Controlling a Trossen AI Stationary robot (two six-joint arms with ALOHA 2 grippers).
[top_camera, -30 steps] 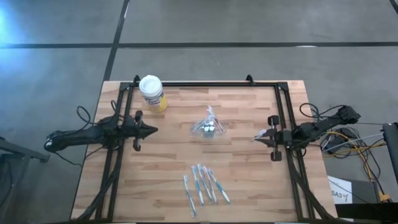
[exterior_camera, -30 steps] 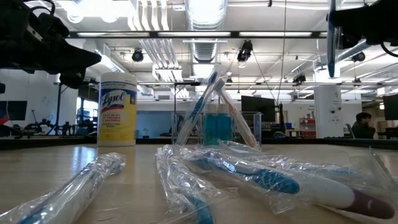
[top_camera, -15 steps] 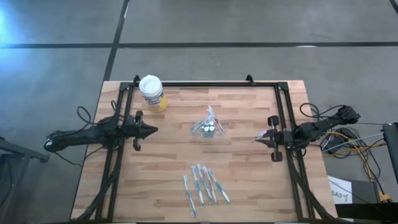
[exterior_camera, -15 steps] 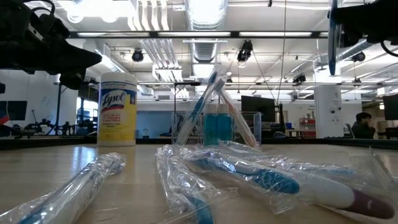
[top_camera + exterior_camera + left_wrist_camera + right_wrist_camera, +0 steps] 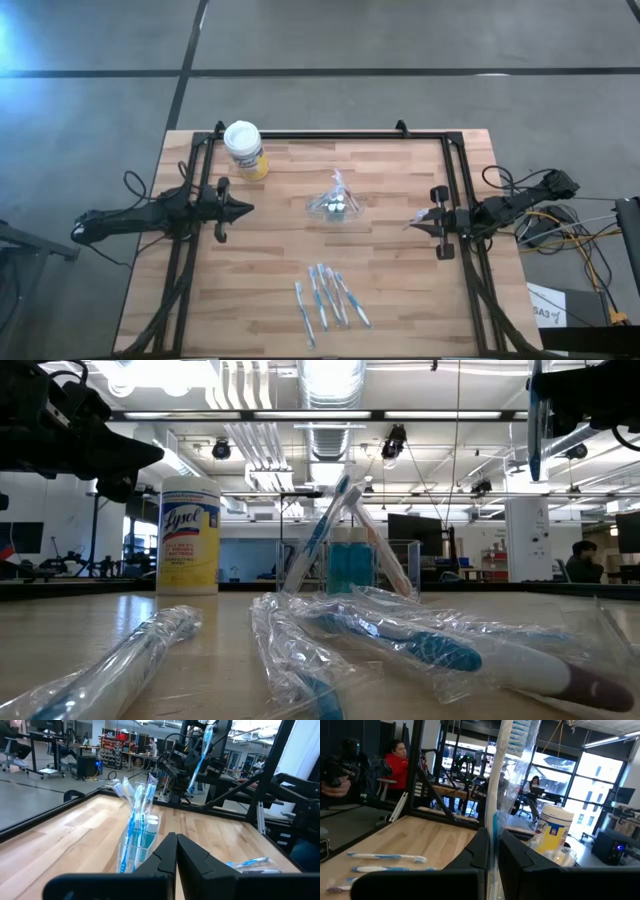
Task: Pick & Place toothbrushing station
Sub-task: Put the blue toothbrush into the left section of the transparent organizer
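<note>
I've got my right gripper (image 5: 490,852) pinching a wrapped toothbrush (image 5: 501,780) well right of the holder (image 5: 336,205) — next I carry it over and drop it in; left gripper (image 5: 243,210) waits pressed together, left of the holder.

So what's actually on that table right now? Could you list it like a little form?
holder: clear toothbrush holder mid-table, brushes standing in it
loose brushes: wrapped toothbrushes lying near the front edge
canister: yellow canister, back left
left gripper: shut, empty, at the left side
right gripper: shut on a wrapped toothbrush, at the right side
</note>
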